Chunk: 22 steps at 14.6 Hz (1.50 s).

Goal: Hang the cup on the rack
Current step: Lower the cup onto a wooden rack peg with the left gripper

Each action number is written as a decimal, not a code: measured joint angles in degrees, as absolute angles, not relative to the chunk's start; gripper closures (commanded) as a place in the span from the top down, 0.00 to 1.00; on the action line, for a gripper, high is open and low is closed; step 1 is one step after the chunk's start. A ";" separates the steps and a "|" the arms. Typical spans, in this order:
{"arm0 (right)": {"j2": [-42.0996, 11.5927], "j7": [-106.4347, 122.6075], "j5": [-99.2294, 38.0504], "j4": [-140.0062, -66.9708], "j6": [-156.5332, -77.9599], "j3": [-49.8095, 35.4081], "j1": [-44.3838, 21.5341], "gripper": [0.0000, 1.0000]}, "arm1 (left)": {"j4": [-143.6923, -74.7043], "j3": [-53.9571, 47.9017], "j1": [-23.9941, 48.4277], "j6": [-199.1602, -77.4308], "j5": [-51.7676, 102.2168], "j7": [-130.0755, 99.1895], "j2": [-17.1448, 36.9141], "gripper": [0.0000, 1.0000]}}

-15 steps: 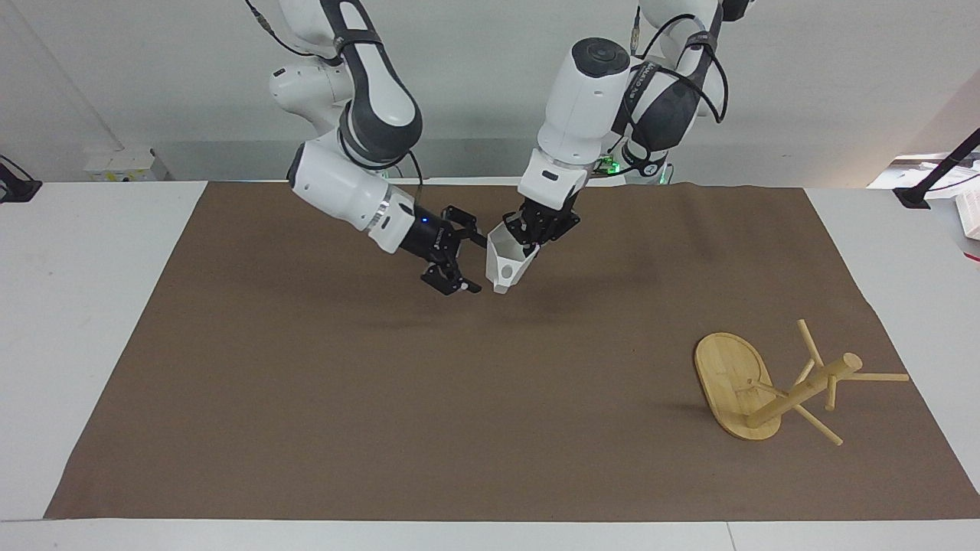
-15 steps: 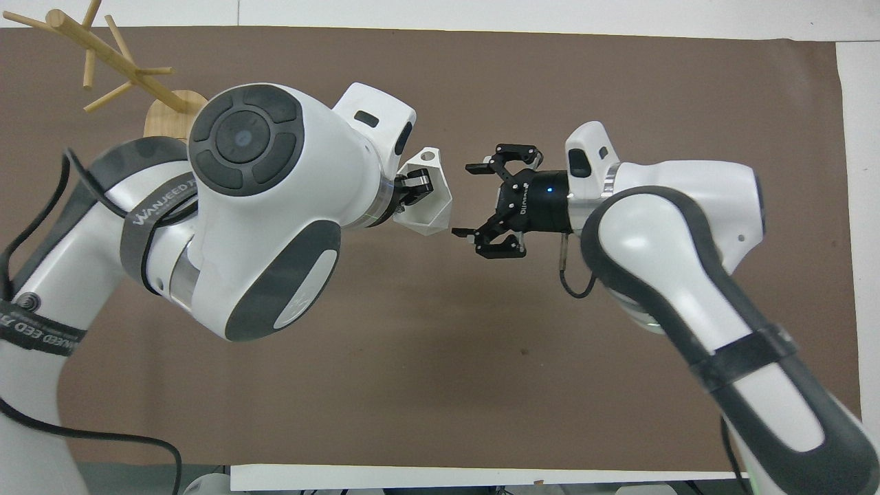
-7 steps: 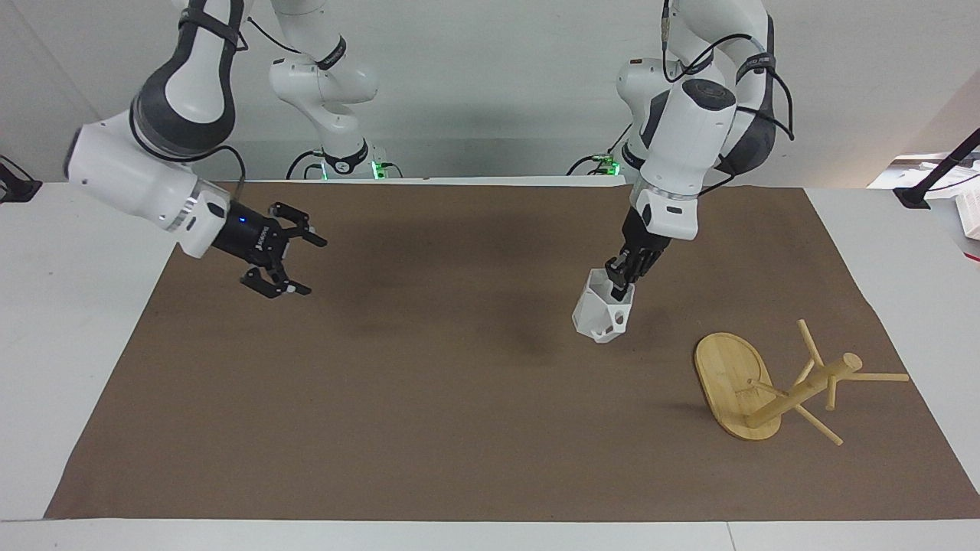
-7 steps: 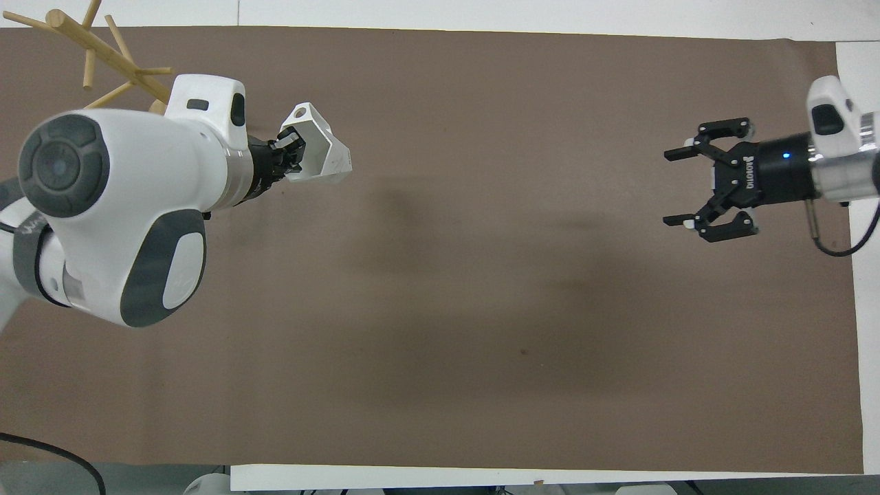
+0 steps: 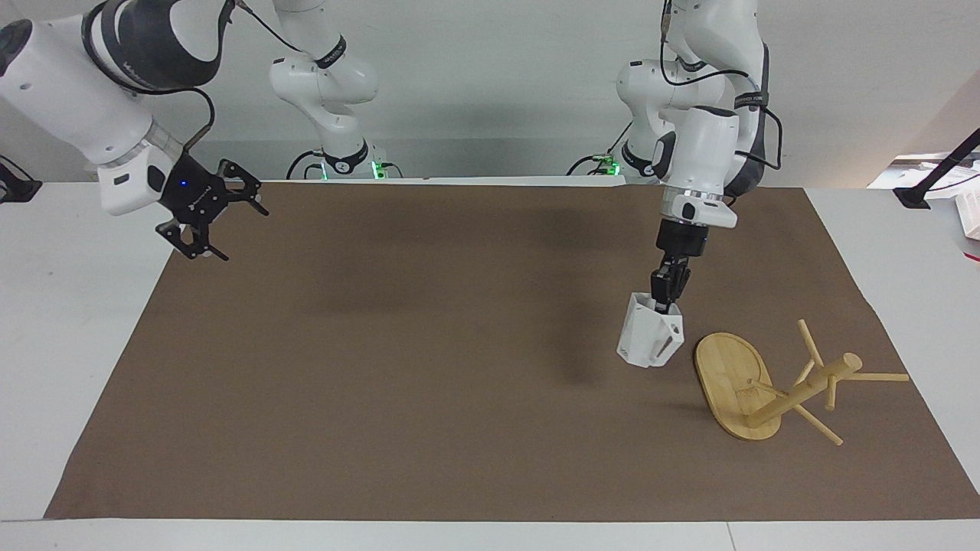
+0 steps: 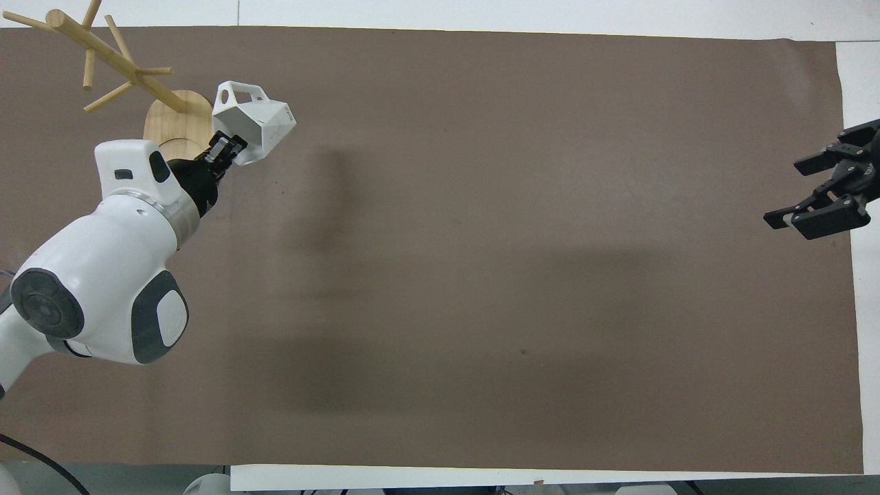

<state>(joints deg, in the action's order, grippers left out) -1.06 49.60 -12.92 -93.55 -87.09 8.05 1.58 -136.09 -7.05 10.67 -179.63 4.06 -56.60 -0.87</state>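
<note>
The white faceted cup (image 5: 651, 339) hangs from my left gripper (image 5: 664, 302), which is shut on its rim; the cup is tilted, held a little above the mat. It is right beside the oval base of the bamboo rack (image 5: 731, 379). The rack stands toward the left arm's end of the table, its pegs bare. In the overhead view the cup (image 6: 251, 124) lies next to the rack (image 6: 110, 55), with the handle pointing away from the robots, and my left gripper (image 6: 227, 148) is under its rim. My right gripper (image 5: 222, 218) is open and empty, raised over the mat's edge at the right arm's end; it also shows in the overhead view (image 6: 818, 192).
A brown mat (image 5: 429, 398) covers most of the white table (image 5: 69, 321). A black stand foot (image 5: 915, 197) and some papers lie off the mat at the left arm's end.
My left gripper carried the cup from the table's middle to beside the rack's base and lowered it. My right gripper drew back, open, to the right arm's end.
</note>
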 measured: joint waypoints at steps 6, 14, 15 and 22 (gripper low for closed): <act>-0.17 21.57 1.62 -88.20 -79.07 7.77 -1.72 1.00 | -134.34 -7.08 6.70 -184.61 3.87 -55.64 4.54 0.00; 0.26 9.75 2.25 -88.44 -77.79 8.53 -1.33 1.00 | -129.43 -7.11 3.55 -183.02 3.70 -45.09 7.23 0.00; 0.31 8.15 2.25 -88.46 -77.73 8.85 -1.26 1.00 | -129.28 -7.11 3.31 -182.77 3.70 -45.01 7.40 0.00; 0.86 3.22 2.25 -89.63 -77.62 9.54 -1.23 1.00 | -129.19 -7.16 -0.04 -182.36 3.70 -44.83 9.18 0.08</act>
<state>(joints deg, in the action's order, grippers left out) 0.86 3.22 2.25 -89.63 -77.62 9.54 -1.23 -129.19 -7.16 -0.04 -182.36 3.70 -44.83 9.18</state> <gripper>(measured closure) 0.000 0.947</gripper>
